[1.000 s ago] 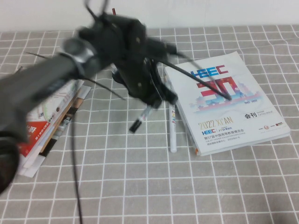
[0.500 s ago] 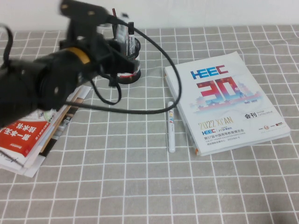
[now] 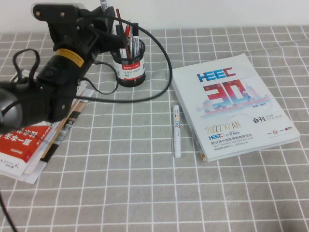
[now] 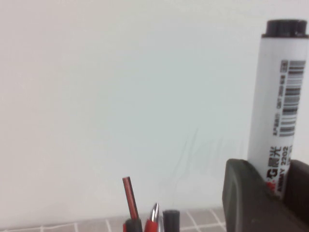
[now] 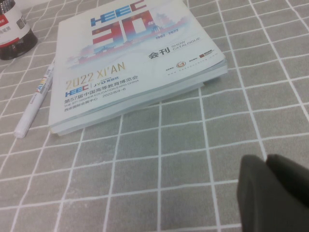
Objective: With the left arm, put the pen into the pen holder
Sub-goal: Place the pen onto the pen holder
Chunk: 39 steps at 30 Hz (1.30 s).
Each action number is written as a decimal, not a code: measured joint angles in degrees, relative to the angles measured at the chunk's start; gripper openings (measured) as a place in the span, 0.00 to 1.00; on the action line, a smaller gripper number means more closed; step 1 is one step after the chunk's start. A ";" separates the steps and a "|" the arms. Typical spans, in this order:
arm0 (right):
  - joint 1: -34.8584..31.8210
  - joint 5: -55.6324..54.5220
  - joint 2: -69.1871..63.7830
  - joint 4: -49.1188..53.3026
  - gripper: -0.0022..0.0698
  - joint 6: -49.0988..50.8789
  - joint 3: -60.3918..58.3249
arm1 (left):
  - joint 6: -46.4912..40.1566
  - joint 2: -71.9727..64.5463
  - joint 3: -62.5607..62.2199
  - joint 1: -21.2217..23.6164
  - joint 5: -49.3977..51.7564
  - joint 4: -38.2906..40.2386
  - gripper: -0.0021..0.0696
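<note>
My left gripper [image 4: 276, 170] is shut on the pen [image 4: 282, 106], a white marker with black print, held upright with its black end on top. In the high view the left gripper [image 3: 107, 30] is at the rear left, just left of the black mesh pen holder [image 3: 129, 65], and the pen's top [image 3: 104, 7] sticks up above it. The holder has several pens in it, and their tips show in the left wrist view [image 4: 153, 217]. My right gripper [image 5: 268, 166] is shut and empty, low over the cloth, and is out of the high view.
An all-white marker with coloured lettering [image 3: 177, 130] lies beside a HEEC book [image 3: 231, 99]; both also show in the right wrist view, the marker [image 5: 35, 101] and the book [image 5: 135, 58]. A stack of booklets [image 3: 26, 145] lies at the left. A black cable [image 3: 159, 82] loops past the holder.
My left arm has swung from the middle of the table back to the rear left, carrying the pen. The pen went from being held roughly level to standing upright beside the holder.
</note>
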State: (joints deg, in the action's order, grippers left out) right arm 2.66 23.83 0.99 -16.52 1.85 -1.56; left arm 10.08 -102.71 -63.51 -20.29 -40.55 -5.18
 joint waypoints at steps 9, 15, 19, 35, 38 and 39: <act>0.00 0.00 0.00 0.00 0.01 0.00 0.00 | 11.03 -10.75 -11.52 4.32 -1.65 -10.38 0.18; 0.00 0.00 0.00 0.00 0.01 0.00 0.00 | 12.50 -15.07 -17.26 4.36 0.21 -13.45 0.18; 0.00 0.00 0.00 0.00 0.01 0.00 0.00 | 12.65 -16.68 -17.99 4.45 1.00 -14.00 0.18; 0.00 0.00 0.00 0.00 0.01 0.00 0.00 | 12.65 -21.98 -18.67 6.33 0.03 -14.36 0.18; 0.00 0.00 0.00 0.00 0.01 0.00 0.00 | 12.65 -22.49 -18.95 6.33 0.02 -14.36 0.18; 0.00 0.00 0.00 0.00 0.01 0.00 0.00 | 12.65 -22.47 -19.08 6.33 -0.13 -14.36 0.18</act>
State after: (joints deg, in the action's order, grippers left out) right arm 2.66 23.83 0.99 -16.52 1.85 -1.56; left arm 22.73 -125.18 -82.59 -13.96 -40.68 -19.54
